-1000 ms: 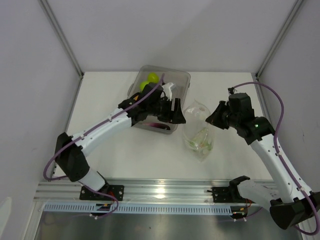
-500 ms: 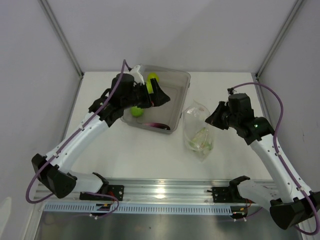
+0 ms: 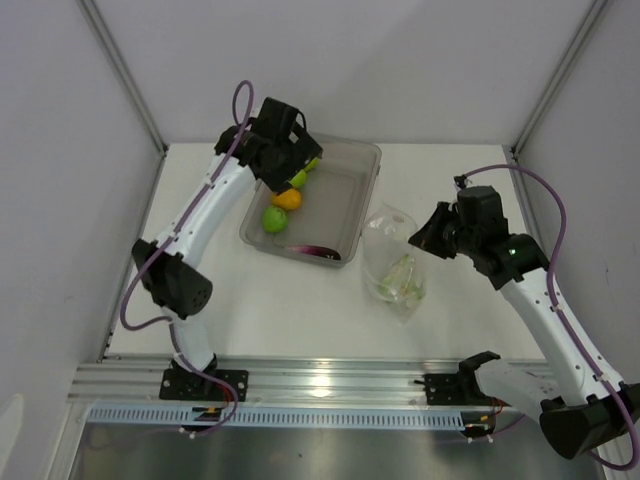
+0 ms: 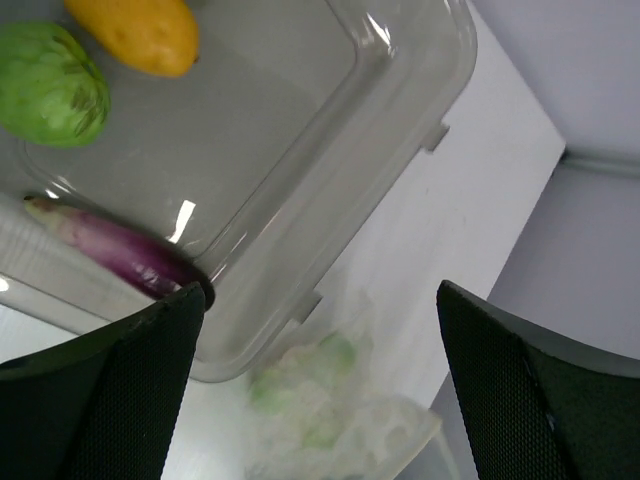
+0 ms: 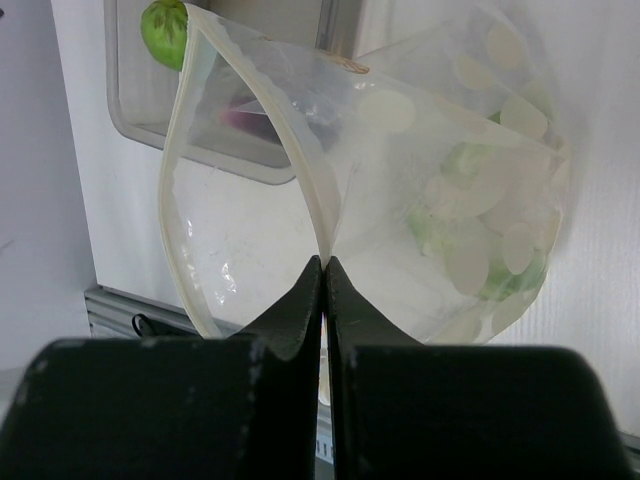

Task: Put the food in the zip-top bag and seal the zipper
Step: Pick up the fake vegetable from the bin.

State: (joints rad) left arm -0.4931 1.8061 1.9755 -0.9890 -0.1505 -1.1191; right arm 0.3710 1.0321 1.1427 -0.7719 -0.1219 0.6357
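White table (image 3: 300,300), plain pale walls (image 3: 400,60).

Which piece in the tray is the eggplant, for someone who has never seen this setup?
Find the grey translucent tray at the far middle of the table. Against its near wall lies the eggplant. It is the only long, dark purple piece; its neighbours, a green fruit and an orange fruit, are short and bright.

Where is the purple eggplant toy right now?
In the top view, the dark purple toy eggplant lies inside the grey translucent plastic tray, along its near wall, right of the nearer round green fruit.
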